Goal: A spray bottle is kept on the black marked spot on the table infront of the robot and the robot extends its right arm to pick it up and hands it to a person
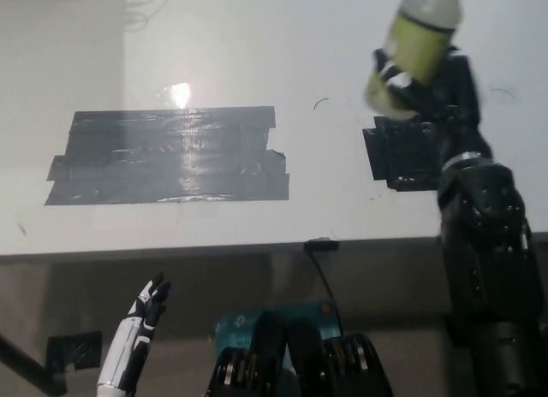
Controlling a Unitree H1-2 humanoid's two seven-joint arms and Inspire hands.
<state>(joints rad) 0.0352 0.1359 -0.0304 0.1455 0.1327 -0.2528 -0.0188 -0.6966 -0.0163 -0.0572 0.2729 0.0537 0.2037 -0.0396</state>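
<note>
Spray bottle held above the tabletop's far right.

The black right hand (pixel 425 82) grips the spray bottle (pixel 414 44), tilted, above the black marked spot (pixel 396 155); the white left hand (pixel 142 322) rests below the near edge, fingers apart.

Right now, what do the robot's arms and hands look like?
The right arm is all black, thick and rounded, built from chunky glossy segments with a thin silver ring near the wrist. Its right hand is black too. The left hand is white with black fingers and dark markings, on a slim white forearm. No loose cables show on either.
</note>
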